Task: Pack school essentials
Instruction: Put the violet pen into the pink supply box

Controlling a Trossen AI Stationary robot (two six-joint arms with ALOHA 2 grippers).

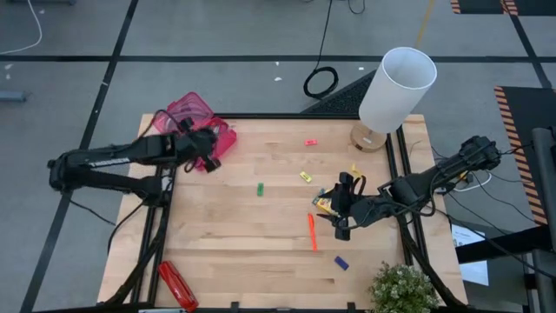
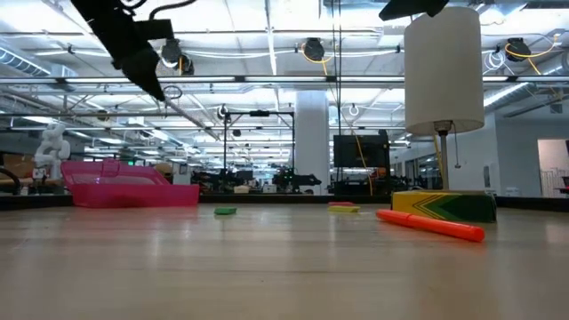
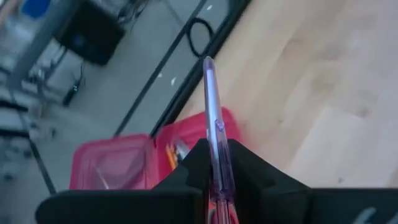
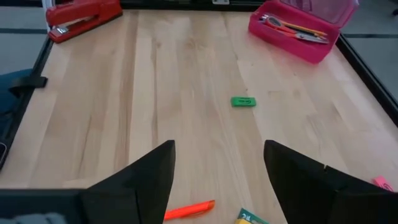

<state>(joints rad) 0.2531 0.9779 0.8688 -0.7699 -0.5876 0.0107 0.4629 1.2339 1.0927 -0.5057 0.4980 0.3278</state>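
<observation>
Wooden worktop [image 1: 261, 235], item spread.
Pink pencil case [image 1: 195, 117]: far-left corner, open, pens inside.
Left hand [image 3: 214, 171]: above the case, clamped on a purple pen [image 3: 212, 106].
Right hand [image 4: 217, 171]: fingers apart, empty, over crayon box [image 1: 324, 204] and orange marker [image 1: 311, 230].
Green eraser [image 1: 260, 189]: mid-worktop.
Risk: the pen, released off-line, could strike the case rim and roll away.

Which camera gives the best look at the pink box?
The right wrist view: it looks down into the open pink box, showing pens lying inside. From above, the left tool hides part of the box. The low view shows only its side. The left wrist view blurs it.
</observation>
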